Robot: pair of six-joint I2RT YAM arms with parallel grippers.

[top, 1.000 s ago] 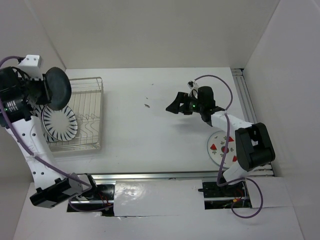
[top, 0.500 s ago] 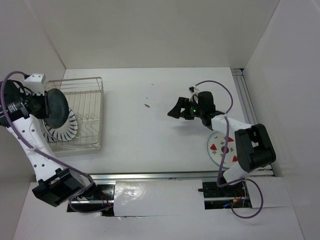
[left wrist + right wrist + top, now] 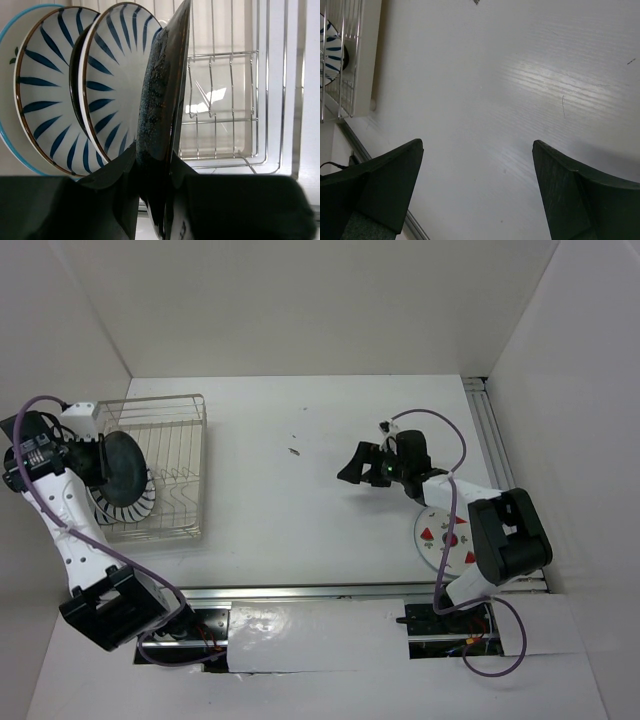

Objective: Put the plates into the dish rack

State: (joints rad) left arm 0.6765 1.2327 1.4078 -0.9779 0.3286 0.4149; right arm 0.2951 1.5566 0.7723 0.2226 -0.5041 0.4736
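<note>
Left pincer (image 3: pixel 155 167) pinching rim of glossy dark-blue round plate (image 3: pixel 162 100); looks stiff, slick, breakable. Right pincer (image 3: pixel 477 145) apart, empty.

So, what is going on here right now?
The left gripper is shut on a dark blue plate, held on edge at the dish rack, right beside two striped plates that stand in it. The right gripper is open and empty, above the table. One watermelon plate lies flat on the table's right side, not yet loaded.
</note>
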